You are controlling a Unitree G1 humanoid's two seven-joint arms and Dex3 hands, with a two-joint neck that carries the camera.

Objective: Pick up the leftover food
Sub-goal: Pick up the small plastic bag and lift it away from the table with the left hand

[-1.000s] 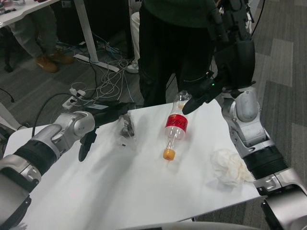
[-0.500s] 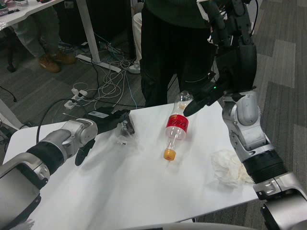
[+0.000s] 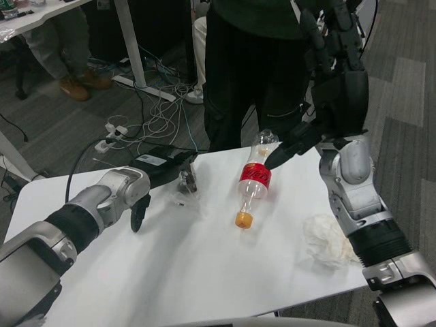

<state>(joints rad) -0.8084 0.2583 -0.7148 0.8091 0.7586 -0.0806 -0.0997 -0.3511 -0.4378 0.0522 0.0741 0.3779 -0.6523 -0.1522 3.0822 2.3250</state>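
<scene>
Fingers (image 3: 178, 165) of left hand (image 3: 160, 178) touch leftover food (image 3: 184, 185) near table's far edge (image 3: 218, 151).

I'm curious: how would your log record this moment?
left hand: touching clear wrapper | right hand: raised, open | bottle: lying on table

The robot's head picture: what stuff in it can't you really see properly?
- Left hand, head view: dark and blurred at the clear wrapper, so whether it grips it is unclear.
- What the wrapper contains: too small and see-through to tell.
- Right hand: raised over the table's far edge; its top runs off the frame.
- Person behind the table: cut off by the top edge.
- Bottle: label too small to read.
</scene>
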